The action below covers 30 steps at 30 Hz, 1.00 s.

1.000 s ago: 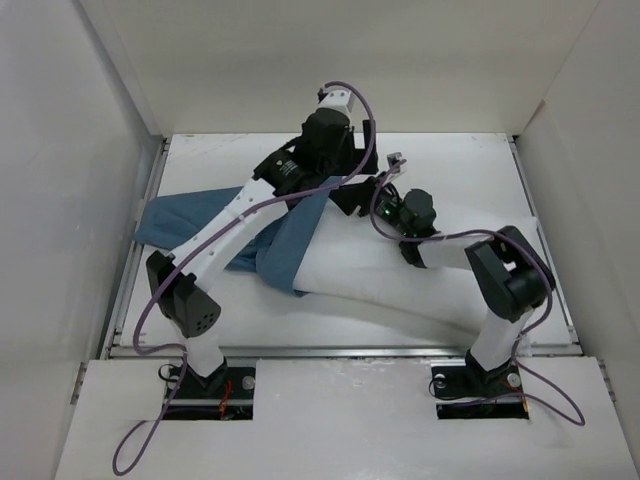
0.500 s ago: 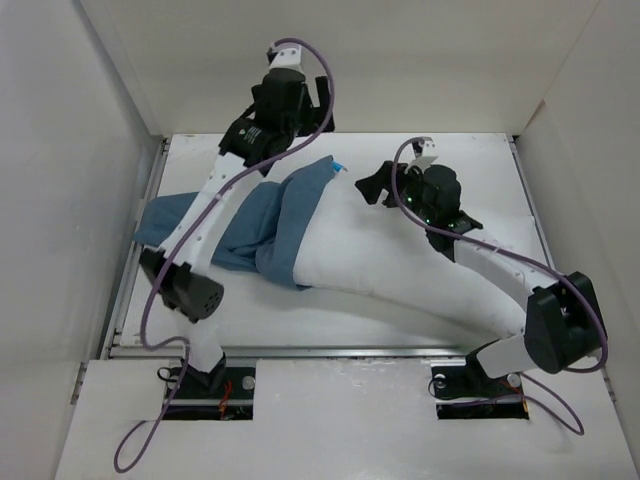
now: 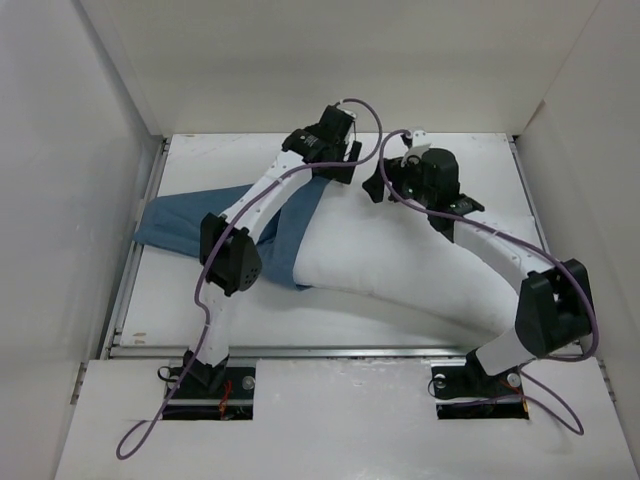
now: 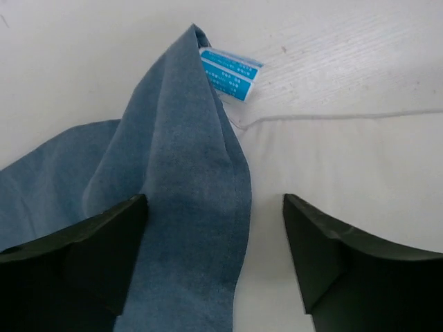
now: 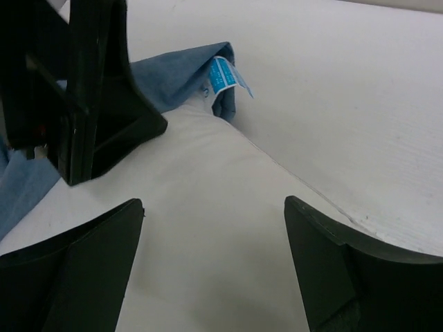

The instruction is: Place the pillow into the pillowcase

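The white pillow (image 3: 390, 255) lies across the middle of the table, its left end inside the blue pillowcase (image 3: 180, 218). The pillowcase's far corner with a blue-and-white label (image 4: 230, 73) rests on the pillow's far edge. My left gripper (image 3: 330, 172) is open just above the pillowcase's edge (image 4: 187, 194), where blue cloth meets the white pillow (image 4: 346, 166). My right gripper (image 3: 378, 190) is open and empty over the pillow's far part (image 5: 208, 235), close to the left gripper's fingers (image 5: 97, 104). The label also shows in the right wrist view (image 5: 223, 75).
White walls enclose the table on the left, back and right. The bare white tabletop (image 3: 460, 160) shows behind the pillow. The pillowcase's closed end lies near the table's left edge (image 3: 140, 235).
My left gripper has come down from the back wall onto the pillowcase's far corner. My right gripper has shifted slightly right.
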Motion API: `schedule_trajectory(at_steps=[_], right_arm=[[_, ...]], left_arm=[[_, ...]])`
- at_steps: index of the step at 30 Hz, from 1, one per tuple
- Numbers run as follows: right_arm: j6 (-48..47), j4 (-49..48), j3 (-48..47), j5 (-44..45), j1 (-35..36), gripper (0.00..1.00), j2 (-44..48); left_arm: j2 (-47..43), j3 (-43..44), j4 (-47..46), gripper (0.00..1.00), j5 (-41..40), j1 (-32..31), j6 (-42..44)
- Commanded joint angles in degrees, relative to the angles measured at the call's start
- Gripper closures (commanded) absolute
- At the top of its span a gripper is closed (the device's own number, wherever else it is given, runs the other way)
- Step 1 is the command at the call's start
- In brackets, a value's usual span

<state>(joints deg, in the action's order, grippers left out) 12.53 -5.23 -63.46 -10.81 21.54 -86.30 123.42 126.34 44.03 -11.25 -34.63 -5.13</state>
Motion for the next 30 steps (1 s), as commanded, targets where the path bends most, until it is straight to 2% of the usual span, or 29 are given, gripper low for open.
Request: schedule_trajectory(at_steps=[1, 3, 9, 11, 15, 18, 19, 21, 23, 24, 25, 26, 30], right_arm=[[-8.75, -3.63, -2.54, -8.18, 0.17, 0.11, -2.9], [-9.46, -5.14, -3.77, -10.89, 0.17, 0.08, -6.41], [-9.46, -6.96, -5.45, -14.24, 0.69, 0.06, -12.3], [-8.84, -7.77, -4.13, -14.24, 0.7, 0.06, -12.31], [-8.84, -8.39, -2.73, -14.94, 0.7, 0.22, -12.31], [-8.84, -8.92, -2.19, -14.94, 1.75, 0.28, -12.31], [-8.84, -8.92, -1.67, -14.94, 1.75, 0.39, -12.31], [-8.84, -8.92, -1.67, -14.94, 1.75, 0.5, -11.78], [-8.23, -8.92, -1.14, -14.42, 2.36, 0.65, -11.78], [-8.23, -9.52, -1.14, -14.42, 2.37, 0.73, -11.09], [-7.71, -9.53, -0.44, -12.76, 2.89, 0.81, -11.08], [-7.7, -10.92, 0.61, -11.88, 2.89, 1.0, -9.6], [-6.56, -15.05, 4.65, -9.33, 4.91, 1.0, -5.3]], left_arm=[[2.52, 7.15, 3.42, 0.28, -7.02, -0.08, -1.55], [2.53, 7.16, 2.91, 0.48, -10.45, -0.08, -2.08], [1.83, 4.09, 0.53, 0.51, -12.83, -0.08, -2.7], [3.14, 4.09, 0.01, 0.47, -12.13, -0.08, -2.17], [5.87, 4.69, 0.0, 0.61, -13.01, -0.08, -2.17], [6.58, 4.7, -0.52, 0.61, -9.77, -0.08, -0.94], [7.27, 4.7, -1.05, 0.61, -8.98, -0.08, -0.94], [7.28, 4.7, -1.57, 0.69, -7.83, -0.08, -0.41], [7.28, 4.7, -2.11, 0.85, -7.83, -0.08, -0.41], [7.28, 4.7, -2.11, 1.0, -7.83, -0.08, -0.41], [7.28, 4.7, -2.63, 1.0, -7.83, -0.08, -0.41], [6.41, 4.7, -3.42, 1.0, -7.3, -0.08, -0.41], [0.53, 3.83, -7.45, 1.0, -6.0, -0.08, -1.47]])
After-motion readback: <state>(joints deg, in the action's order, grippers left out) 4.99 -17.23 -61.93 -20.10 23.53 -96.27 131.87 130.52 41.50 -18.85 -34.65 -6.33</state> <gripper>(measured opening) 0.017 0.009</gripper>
